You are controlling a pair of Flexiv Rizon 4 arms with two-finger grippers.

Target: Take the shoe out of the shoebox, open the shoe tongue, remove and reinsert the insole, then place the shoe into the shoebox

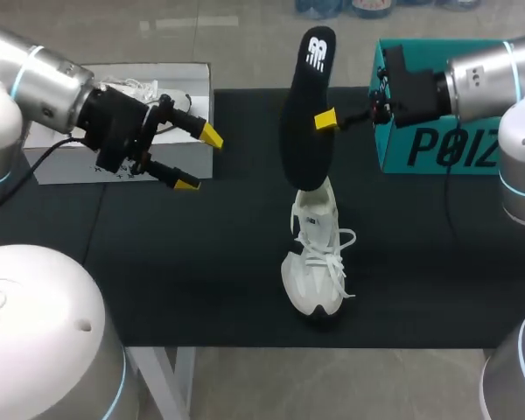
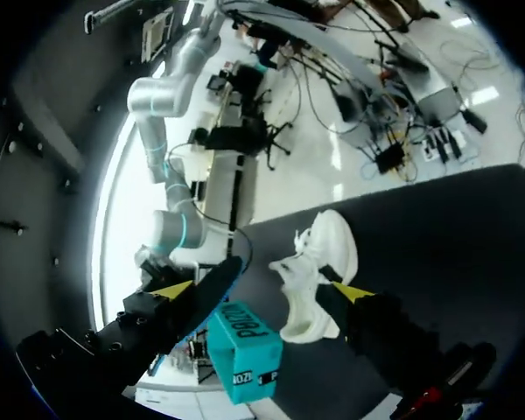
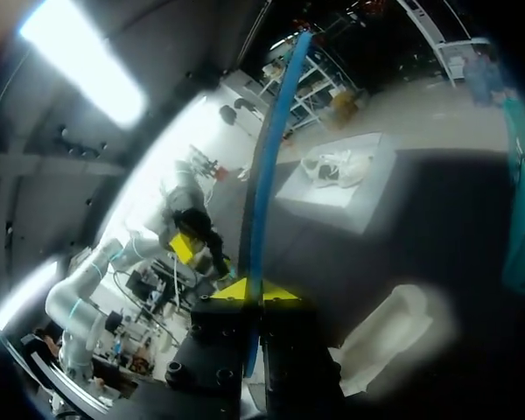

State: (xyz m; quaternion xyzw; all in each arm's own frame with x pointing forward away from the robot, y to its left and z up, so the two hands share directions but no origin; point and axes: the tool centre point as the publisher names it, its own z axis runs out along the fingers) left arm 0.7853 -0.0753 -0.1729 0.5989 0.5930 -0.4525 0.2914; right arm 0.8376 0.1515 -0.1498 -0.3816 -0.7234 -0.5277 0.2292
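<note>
Head view: the right gripper [image 1: 325, 120], reaching in from the upper right, pinches a dark insole [image 1: 306, 105] between its fingers at upper centre. The insole stands nearly upright, its long axis running top to bottom of the frame. Its lower end only appears to meet the heel opening of the white shoe [image 1: 318, 262] at centre (the insole is held in the air above the shoe). The shoe rests on the black desk [image 1: 175, 262], toe toward the bottom edge. The left gripper [image 1: 199, 159], fingers spread and empty, hangs at centre left, well apart from the shoe. Reinserting likely means sliding the insole down and toeward.
</note>
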